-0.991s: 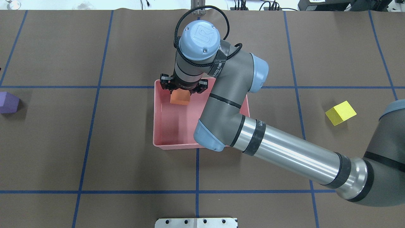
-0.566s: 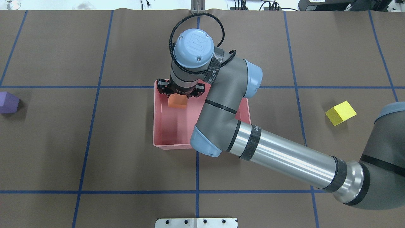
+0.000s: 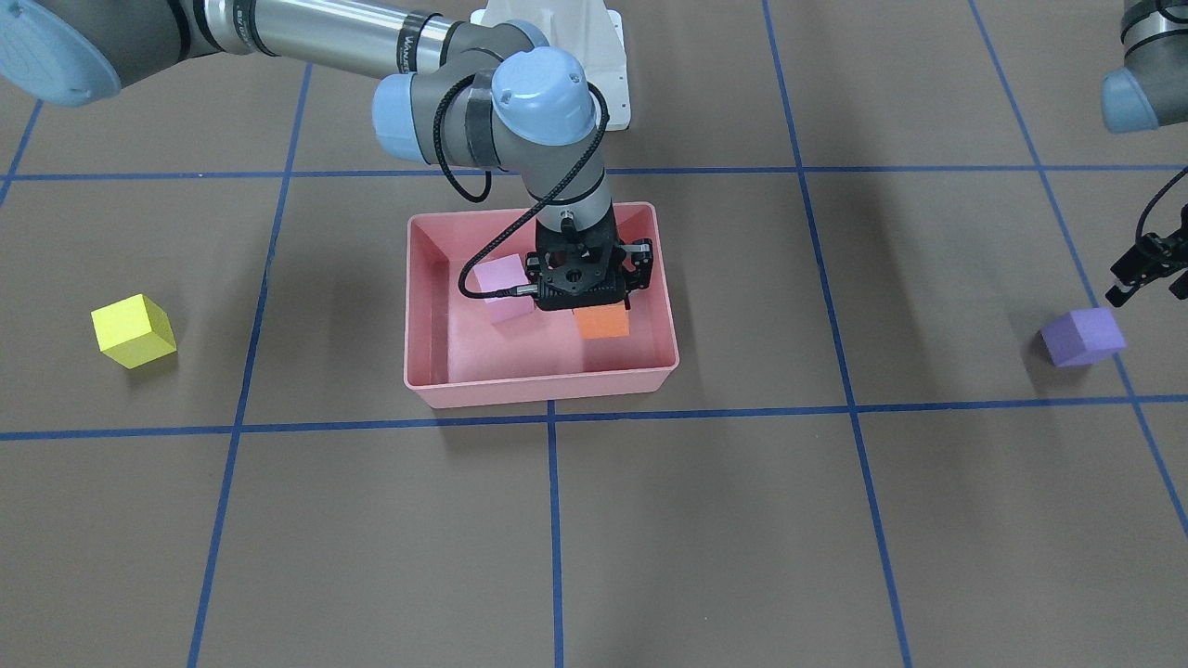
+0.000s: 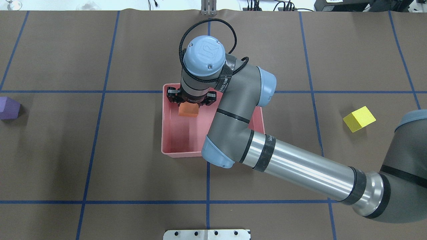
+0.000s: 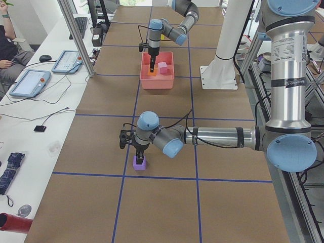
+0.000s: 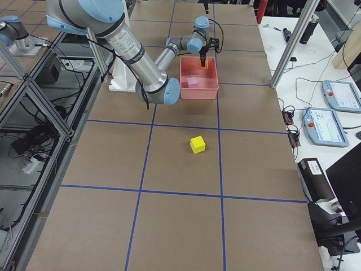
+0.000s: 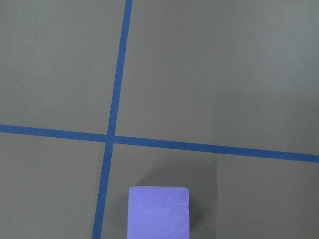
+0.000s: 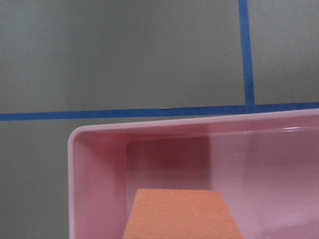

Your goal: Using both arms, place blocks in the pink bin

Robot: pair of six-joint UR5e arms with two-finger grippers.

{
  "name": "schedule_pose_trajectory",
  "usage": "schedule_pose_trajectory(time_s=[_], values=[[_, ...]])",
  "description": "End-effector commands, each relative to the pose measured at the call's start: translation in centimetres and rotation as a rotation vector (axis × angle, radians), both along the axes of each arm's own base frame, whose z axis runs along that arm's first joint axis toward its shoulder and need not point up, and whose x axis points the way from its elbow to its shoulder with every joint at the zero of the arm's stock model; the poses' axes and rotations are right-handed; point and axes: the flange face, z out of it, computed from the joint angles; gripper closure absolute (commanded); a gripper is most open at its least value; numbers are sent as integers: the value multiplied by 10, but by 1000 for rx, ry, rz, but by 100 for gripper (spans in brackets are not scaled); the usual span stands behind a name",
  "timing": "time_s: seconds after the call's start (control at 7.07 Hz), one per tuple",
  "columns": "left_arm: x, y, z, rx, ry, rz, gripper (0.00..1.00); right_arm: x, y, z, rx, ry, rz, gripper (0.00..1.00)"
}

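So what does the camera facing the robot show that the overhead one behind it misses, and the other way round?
Only the front-facing view shows the light pink cube lying in the pink bin; overhead, the right arm hides it. It also catches the left claw hanging above the purple cube. Only the overhead view shows the cables past the table's far edge. Both show the bin, the right claw holding the orange cube inside it, and the purple cube and yellow cube out on the table.
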Motion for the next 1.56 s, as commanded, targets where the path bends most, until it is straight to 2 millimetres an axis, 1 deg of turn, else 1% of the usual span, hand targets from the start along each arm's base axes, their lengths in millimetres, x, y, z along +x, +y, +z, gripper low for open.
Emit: schedule_pose_trajectory(time_s=[0.0, 0.28, 0.42, 0.57, 0.71, 0.85, 0.99, 1.13, 1.27, 1.42], values=[[1, -4, 11, 8, -10, -29, 0, -2, 2, 2, -3, 1, -1, 2], [12, -3, 9, 37, -4, -36, 0, -1, 1, 0, -11, -6, 6, 1], [29, -1, 17, 45, -16, -51, 0, -1, 1, 1, -20, -8, 12, 1], [41, 3, 26, 50, -16, -56, 0, -1, 1, 1, -19, -9, 12, 1], [44, 4, 32, 60, -28, -61, 0, -1, 1, 1, -40, -13, 26, 1], [53, 8, 47, 72, -44, -55, 0, 0, 0, 1, -50, -15, 35, 1], [54, 11, 60, 77, -44, -53, 0, 0, 0, 0, -52, -17, 36, 1], [55, 12, 62, 83, -38, -52, 0, 1, 1, -1, -51, -19, 37, 1], [61, 14, 60, 72, -17, -69, 0, 3, -1, -2, -50, -22, 40, 1], [71, 17, 58, 67, 3, -69, 0, 5, -2, -4, -48, -25, 43, 1]])
